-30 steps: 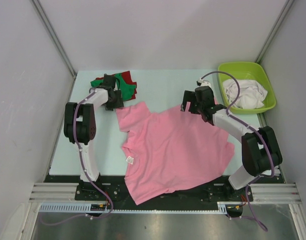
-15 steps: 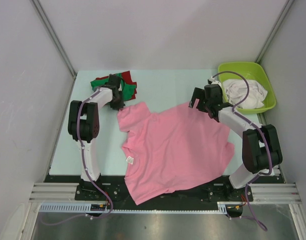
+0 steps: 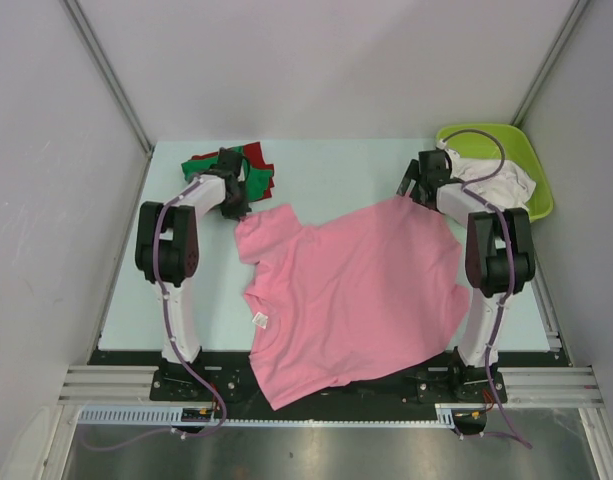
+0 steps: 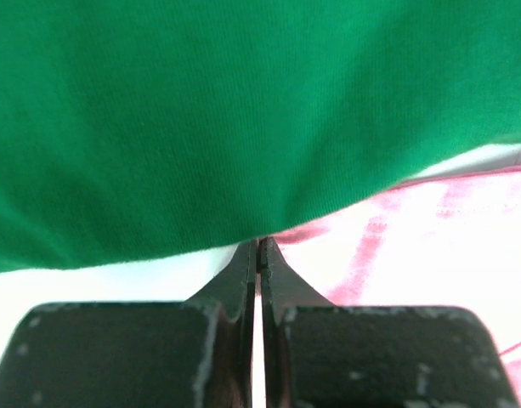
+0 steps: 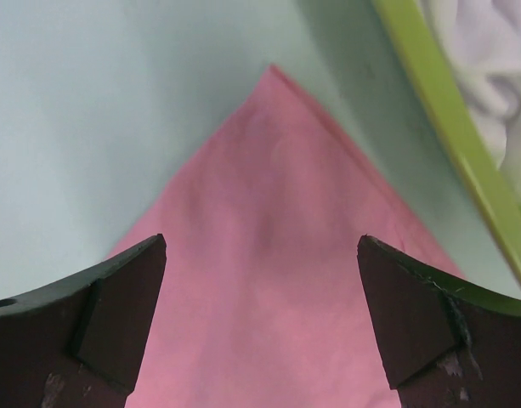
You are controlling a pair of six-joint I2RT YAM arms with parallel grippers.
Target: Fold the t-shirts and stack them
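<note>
Top external: left arm folded, left gripper [image 3: 236,186] at the green t-shirt [image 3: 254,172]; right arm folded too, right gripper [image 3: 410,188] over a corner of the pink t-shirt [image 3: 346,290]. Left wrist: jaws clenched, green hem just ahead. Right wrist: jaws released, pink corner between them.

The pink t-shirt [image 3: 356,290] is soft matt cloth; the green t-shirt [image 4: 243,110], filling the left wrist view, shows a fine knit. At upper right the lime tub [image 3: 532,150] looks smooth, faintly glossy plastic, the table [image 3: 326,170] a smooth matt sheet.
</note>
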